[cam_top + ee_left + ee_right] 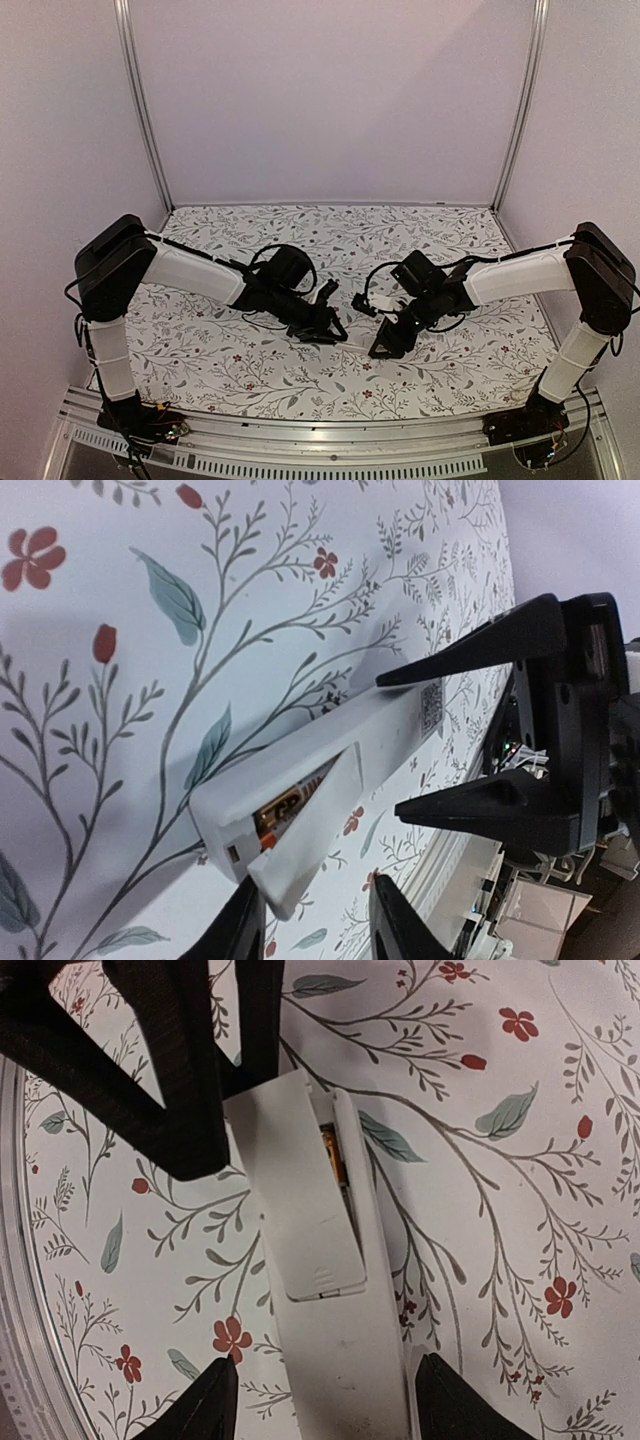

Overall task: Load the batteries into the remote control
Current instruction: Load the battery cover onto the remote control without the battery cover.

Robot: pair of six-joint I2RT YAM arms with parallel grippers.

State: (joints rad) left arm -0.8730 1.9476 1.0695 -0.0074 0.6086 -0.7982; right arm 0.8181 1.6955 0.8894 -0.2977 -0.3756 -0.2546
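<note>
The white remote control [350, 1360] lies back-up on the floral cloth, between my two grippers in the top view [353, 346]. Its battery cover [300, 1210] sits askew over the compartment, and a coppery-gold battery [333, 1155] shows in the gap. In the left wrist view the cover [320, 820] is lifted at one side, with a battery [283, 815] under it. My left gripper [312, 925] is open, its fingertips on either side of the cover's end. My right gripper [325, 1405] is open and straddles the remote's other end without touching it.
The floral tablecloth [220, 350] covers the table. A metal rail [330, 440] runs along the near edge. White walls [330, 100] and corner posts enclose the back and sides. The right gripper's fingers [480, 650] stand close in front of the left wrist camera.
</note>
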